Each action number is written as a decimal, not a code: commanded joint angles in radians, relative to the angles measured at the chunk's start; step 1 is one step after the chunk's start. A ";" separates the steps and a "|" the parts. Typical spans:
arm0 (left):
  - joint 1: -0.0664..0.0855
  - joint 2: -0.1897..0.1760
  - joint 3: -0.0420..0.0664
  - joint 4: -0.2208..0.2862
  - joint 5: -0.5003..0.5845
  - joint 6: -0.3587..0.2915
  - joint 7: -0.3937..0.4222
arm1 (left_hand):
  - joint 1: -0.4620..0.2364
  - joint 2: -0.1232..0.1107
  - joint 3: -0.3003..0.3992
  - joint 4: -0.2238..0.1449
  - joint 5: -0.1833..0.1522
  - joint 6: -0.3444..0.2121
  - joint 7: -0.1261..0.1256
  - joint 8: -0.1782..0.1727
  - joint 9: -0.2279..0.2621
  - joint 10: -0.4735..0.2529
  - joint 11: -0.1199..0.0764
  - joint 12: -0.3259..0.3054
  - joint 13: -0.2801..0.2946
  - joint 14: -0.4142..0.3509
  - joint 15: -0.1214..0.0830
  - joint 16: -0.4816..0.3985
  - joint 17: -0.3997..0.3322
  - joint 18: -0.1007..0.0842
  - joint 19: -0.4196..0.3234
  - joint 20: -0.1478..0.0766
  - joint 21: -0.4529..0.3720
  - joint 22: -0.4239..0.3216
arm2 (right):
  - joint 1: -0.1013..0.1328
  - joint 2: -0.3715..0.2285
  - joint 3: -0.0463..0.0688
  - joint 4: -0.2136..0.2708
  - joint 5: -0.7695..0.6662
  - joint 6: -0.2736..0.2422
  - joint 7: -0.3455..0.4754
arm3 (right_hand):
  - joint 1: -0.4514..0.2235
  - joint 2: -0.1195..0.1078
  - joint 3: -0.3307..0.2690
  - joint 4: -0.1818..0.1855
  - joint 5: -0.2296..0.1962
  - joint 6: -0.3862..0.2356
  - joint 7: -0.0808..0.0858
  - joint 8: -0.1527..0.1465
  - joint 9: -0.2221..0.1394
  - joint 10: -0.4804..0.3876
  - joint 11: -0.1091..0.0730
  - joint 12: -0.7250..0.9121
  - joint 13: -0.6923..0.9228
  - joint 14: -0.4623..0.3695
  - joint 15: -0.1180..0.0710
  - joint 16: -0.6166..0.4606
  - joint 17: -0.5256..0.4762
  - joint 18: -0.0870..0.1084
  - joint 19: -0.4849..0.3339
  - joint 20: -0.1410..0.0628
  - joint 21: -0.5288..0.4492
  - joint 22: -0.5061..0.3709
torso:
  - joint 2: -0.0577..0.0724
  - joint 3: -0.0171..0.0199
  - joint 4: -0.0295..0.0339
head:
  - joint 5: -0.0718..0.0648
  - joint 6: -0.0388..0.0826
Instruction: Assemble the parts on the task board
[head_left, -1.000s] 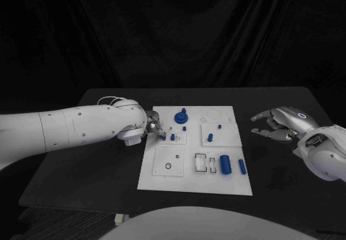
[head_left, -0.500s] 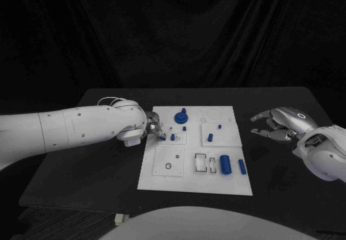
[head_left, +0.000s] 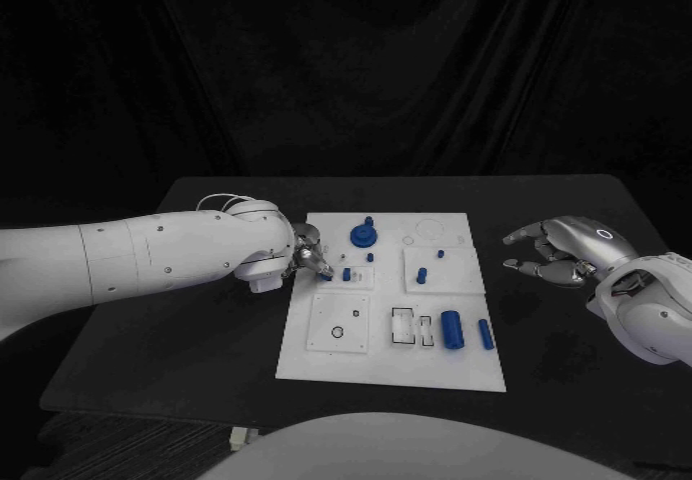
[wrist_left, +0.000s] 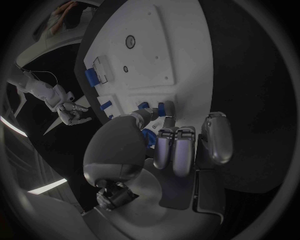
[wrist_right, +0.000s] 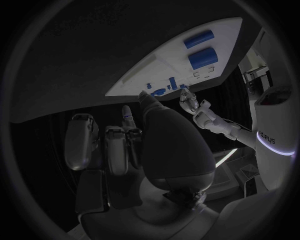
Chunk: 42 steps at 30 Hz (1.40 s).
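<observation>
Nothing has shifted this past second: the left hand (head_left: 306, 255) stays at the board's (head_left: 325, 360) left edge, pinching a small blue peg (wrist_left: 165, 108); right hand (head_left: 560, 250) waits beside the board, released.

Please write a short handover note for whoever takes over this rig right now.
Left hand: at the task board's left edge, fingertips on a small blue peg; whether it grips it I cannot tell.
Right hand: off the board's right side, above the table, fingers curled, holding nothing.
Standing on the board: blue knob.
Lying loose: blue cylinder and blue bar.
Left: seat these.
</observation>
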 joint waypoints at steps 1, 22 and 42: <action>-0.008 0.003 -0.004 -0.003 0.002 0.030 0.005 | -0.001 0.007 0.024 -0.021 -0.001 -0.003 -0.005 -0.004 -0.001 0.103 -0.003 0.004 0.263 0.104 -0.002 0.003 0.263 0.000 -0.006 -0.001 -0.006 0.134 | -0.003 -0.001 0.001 0.000 -0.003 -0.002 -0.015 | -0.009 -0.002 0.000 -0.004 0.002 0.006 -0.002 0.002 -0.001 0.107 0.007 0.003 0.263 0.108 0.007 0.003 0.263 0.003 0.003 0.007 -0.003 0.187 | 0.000 -0.0002 0.0004 | -0.001 0.000; -0.009 0.018 -0.004 -0.026 0.002 0.031 -0.010 | -0.211 0.066 -0.266 0.188 -0.369 -0.029 0.040 -0.151 -0.182 0.103 0.039 0.004 0.263 0.104 0.035 0.003 0.263 0.006 -0.020 0.033 -0.049 0.137 | -0.003 -0.004 0.001 0.004 -0.003 0.002 -0.018 | -0.006 0.000 0.002 -0.007 0.007 0.007 -0.001 0.000 -0.003 0.107 0.007 0.003 0.263 0.108 0.007 0.003 0.263 0.004 0.002 0.007 -0.005 0.186 | 0.002 0.0002 0.0000 | -0.004 0.000; -0.009 0.000 -0.004 -0.022 0.002 -0.076 0.030 | -0.217 0.141 -0.405 0.186 -0.350 -0.049 0.011 0.060 0.021 0.103 0.016 0.004 0.263 0.104 0.017 0.003 0.263 0.004 -0.006 0.018 -0.051 0.158 | -0.008 -0.006 0.001 0.001 -0.003 -0.005 -0.017 | -0.004 0.004 0.006 -0.011 0.029 0.009 0.000 -0.003 -0.005 0.107 0.008 0.003 0.263 0.108 0.007 0.003 0.263 0.004 0.002 0.008 -0.007 0.186 | 0.001 -0.0002 0.0002 | -0.003 0.000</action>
